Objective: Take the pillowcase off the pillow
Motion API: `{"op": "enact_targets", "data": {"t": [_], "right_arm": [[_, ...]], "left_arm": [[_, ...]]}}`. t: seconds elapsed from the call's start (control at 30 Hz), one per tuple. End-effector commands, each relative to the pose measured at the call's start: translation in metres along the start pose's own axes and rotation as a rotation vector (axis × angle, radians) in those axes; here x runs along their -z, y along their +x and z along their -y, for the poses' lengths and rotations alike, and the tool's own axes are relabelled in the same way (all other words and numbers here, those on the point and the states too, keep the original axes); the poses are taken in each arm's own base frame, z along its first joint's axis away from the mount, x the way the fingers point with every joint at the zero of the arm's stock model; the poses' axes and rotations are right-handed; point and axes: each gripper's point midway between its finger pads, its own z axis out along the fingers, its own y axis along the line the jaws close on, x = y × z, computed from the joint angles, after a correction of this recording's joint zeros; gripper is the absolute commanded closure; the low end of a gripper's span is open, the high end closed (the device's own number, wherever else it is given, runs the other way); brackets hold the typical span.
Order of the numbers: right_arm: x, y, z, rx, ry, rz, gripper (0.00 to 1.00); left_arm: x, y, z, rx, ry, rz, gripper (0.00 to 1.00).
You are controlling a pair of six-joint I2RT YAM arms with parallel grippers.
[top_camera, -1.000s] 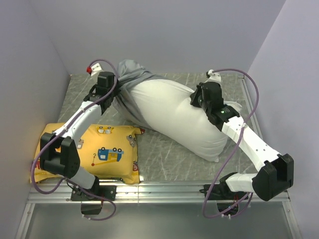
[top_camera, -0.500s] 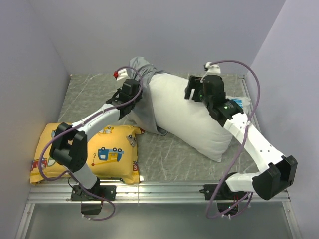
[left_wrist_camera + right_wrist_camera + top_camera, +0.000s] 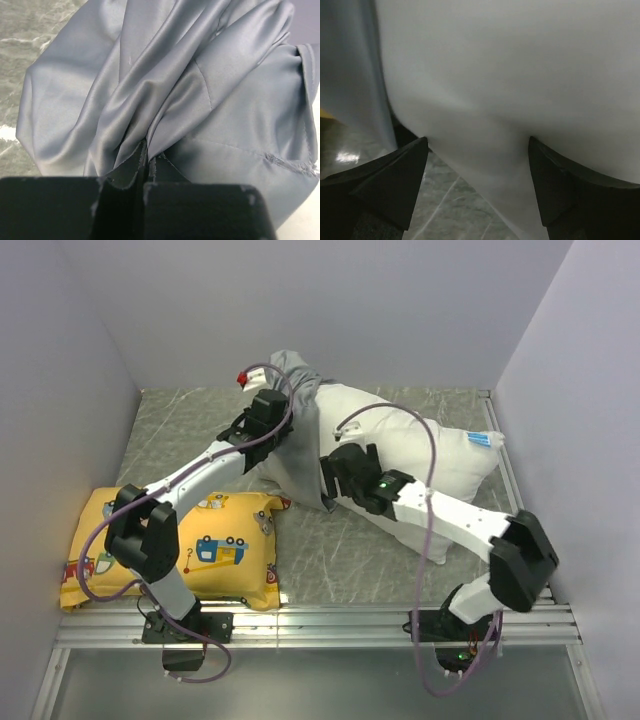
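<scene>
The grey pillowcase (image 3: pixel 300 452) is bunched at the back centre and still covers the left end of the white pillow (image 3: pixel 465 462), which lies slanting to the right with its blue tag (image 3: pixel 481 438) showing. My left gripper (image 3: pixel 283 402) is shut on a fold of the pillowcase (image 3: pixel 200 75); in the left wrist view its jaws (image 3: pixel 146 151) pinch the cloth. My right gripper (image 3: pixel 328 478) sits at the pillow's near left edge, just beside the pillowcase hem. It stands open (image 3: pixel 477 150), with the pillow (image 3: pixel 510 65) bulging between its fingers and grey cloth (image 3: pixel 350 75) to the left.
A yellow cartoon-vehicle print pillow (image 3: pixel 200 545) lies at the near left under the left arm. Grey walls close in the left, back and right sides. An aluminium rail (image 3: pixel 320 625) runs along the near edge of the marbled table (image 3: pixel 170 430).
My right gripper has opened, let go of the pillow and swung from its far right side to its near left edge. The left gripper pulled the pillowcase rightward; the pillow turned.
</scene>
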Motion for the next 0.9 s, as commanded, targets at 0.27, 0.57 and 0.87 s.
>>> {"op": "enact_targets", "data": {"t": [0.27,0.57,0.87], "right_arm": [[-0.036,-0.018,0.038,-0.11,0.179,-0.001,1.0],[0.011,-0.099,0.06,-0.198,0.12,0.135,1.0],[0.046,-0.129,0.066,-0.249,0.075,0.216,1.0]], "left_arm": [[0.024,-0.027,0.029,-0.062,0.109,0.001,0.39],[0.086,-0.016,0.043,-0.052,0.261,0.044,0.04],[0.066,0.034,0.047,-0.064,0.248,-0.011,0.07]]}}
